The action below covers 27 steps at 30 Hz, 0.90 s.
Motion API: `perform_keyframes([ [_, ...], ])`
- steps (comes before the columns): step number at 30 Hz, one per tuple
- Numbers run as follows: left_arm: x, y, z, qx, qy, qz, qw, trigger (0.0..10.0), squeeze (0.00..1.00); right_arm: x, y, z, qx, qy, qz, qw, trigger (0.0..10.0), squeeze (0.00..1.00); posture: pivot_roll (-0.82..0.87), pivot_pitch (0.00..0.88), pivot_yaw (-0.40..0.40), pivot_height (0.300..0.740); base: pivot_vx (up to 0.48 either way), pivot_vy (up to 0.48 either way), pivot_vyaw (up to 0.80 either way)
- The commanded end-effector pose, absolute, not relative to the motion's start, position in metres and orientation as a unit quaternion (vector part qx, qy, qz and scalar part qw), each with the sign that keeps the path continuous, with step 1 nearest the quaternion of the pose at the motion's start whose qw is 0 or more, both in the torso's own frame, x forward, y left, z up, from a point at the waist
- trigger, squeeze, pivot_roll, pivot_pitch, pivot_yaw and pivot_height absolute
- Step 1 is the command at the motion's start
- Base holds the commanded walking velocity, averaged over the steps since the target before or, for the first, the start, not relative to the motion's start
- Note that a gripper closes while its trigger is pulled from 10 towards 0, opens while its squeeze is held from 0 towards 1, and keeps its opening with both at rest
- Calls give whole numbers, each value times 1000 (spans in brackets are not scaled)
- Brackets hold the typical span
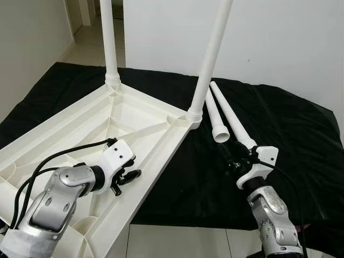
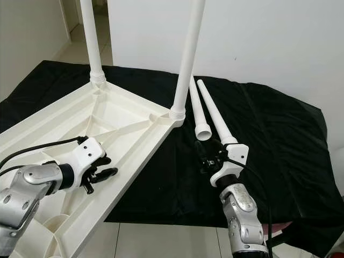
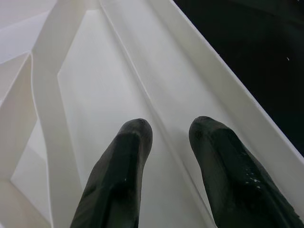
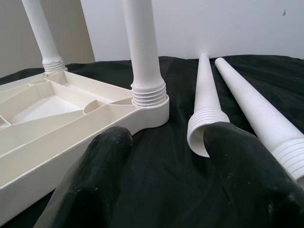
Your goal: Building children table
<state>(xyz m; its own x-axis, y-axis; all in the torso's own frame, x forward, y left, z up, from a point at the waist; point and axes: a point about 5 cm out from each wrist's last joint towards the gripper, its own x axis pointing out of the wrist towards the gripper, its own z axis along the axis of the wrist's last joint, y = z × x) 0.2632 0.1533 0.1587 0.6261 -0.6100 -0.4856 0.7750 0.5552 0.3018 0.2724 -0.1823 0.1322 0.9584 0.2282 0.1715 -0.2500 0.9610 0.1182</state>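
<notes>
Upturned white plastic tabletop (image 1: 64, 134) on a black cloth (image 1: 301, 140), two legs fitted, two loose.

The tabletop lies underside up, its ribbed, moulded compartments exposed. Two fitted legs (image 1: 214, 54) stand upright in threaded corner sockets. Two loose legs (image 1: 228, 115), smooth tapered tubes with ribbed ends, lie side by side on the cloth just beside the near fitted corner. The left gripper (image 1: 126, 176) hangs over the tabletop's inner ribs near the long edge, fingers (image 3: 118, 175) slightly apart and holding nothing. The right gripper (image 1: 232, 158) hovers low over the cloth at the ribbed ends of the loose legs, fingers (image 4: 95, 180) spread wide, gripping nothing. Pale tiled floor (image 1: 177, 239) borders the cloth; a white wall (image 1: 279, 37) stands behind.
</notes>
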Motion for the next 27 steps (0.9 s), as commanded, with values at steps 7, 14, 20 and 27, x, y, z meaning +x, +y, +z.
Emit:
perform_keyframes([
  [7, 255, 158, 148, 249, 207, -421, 848, 10000, 0, 272, -189, 133, 61, -76, 115, 989, 10000, 0, -15, 0, -97, 740, 0, 0, 0],
  [14, 258, 164, 143, 256, 225, -390, 855, 10000, 0, 272, -189, 132, 60, -75, 115, 989, 10000, 0, -15, 0, -97, 740, 0, 0, 0],
  [20, 266, 172, 136, 266, 240, -335, 871, 10000, 0, 271, -189, 132, 60, -73, 117, 989, 10000, 0, -15, 0, -99, 740, 0, 0, 0],
  [27, 265, 162, 134, 250, 238, -330, 879, 0, 0, 271, -188, 131, 59, -71, 117, 989, 10000, 0, -13, 0, -98, 740, 0, 0, 0],
])
